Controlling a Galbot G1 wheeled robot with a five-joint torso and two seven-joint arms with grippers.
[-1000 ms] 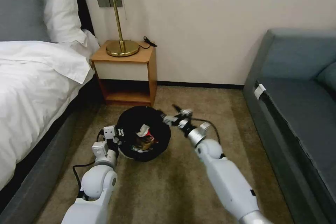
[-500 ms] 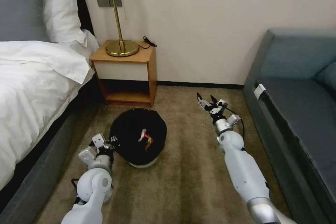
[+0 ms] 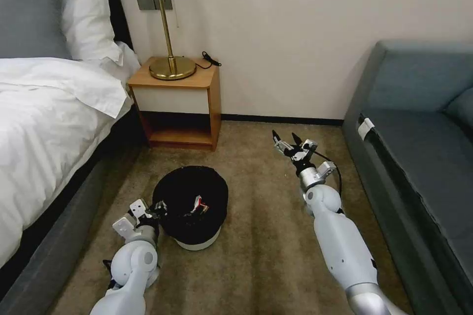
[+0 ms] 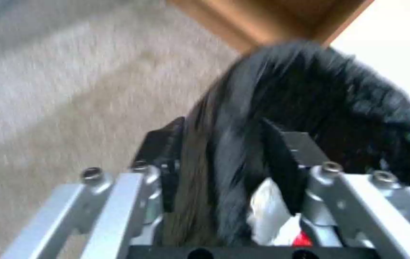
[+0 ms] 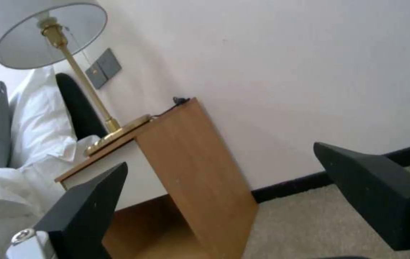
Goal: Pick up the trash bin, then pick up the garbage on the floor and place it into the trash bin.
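Note:
The trash bin [image 3: 189, 192], its black bag spread over the rim above a white base, stands upright on the carpet between the bed and my right arm. Inside it lies garbage: a red-white crumpled packet [image 3: 199, 202]. My left gripper [image 3: 158, 205] is opening at the bin's near-left rim. In the left wrist view the gripper [image 4: 221, 124] has one finger outside the bag [image 4: 310, 108] and one inside, with the packet [image 4: 272, 212] close by. My right gripper [image 3: 285, 137] is open and holds nothing, off to the bin's right; its fingers [image 5: 90, 205] stand wide apart.
A wooden nightstand [image 3: 177, 103] with a brass lamp [image 3: 165, 19] stands against the wall behind the bin. The bed [image 3: 44, 123] runs along the left, a grey sofa [image 3: 423, 147] along the right. Bare carpet [image 3: 256, 236] lies between my arms.
My right gripper swung away from the bin's rim to the right and now points toward the wall. My left gripper drew the bin lower and closer, and it tipped more upright.

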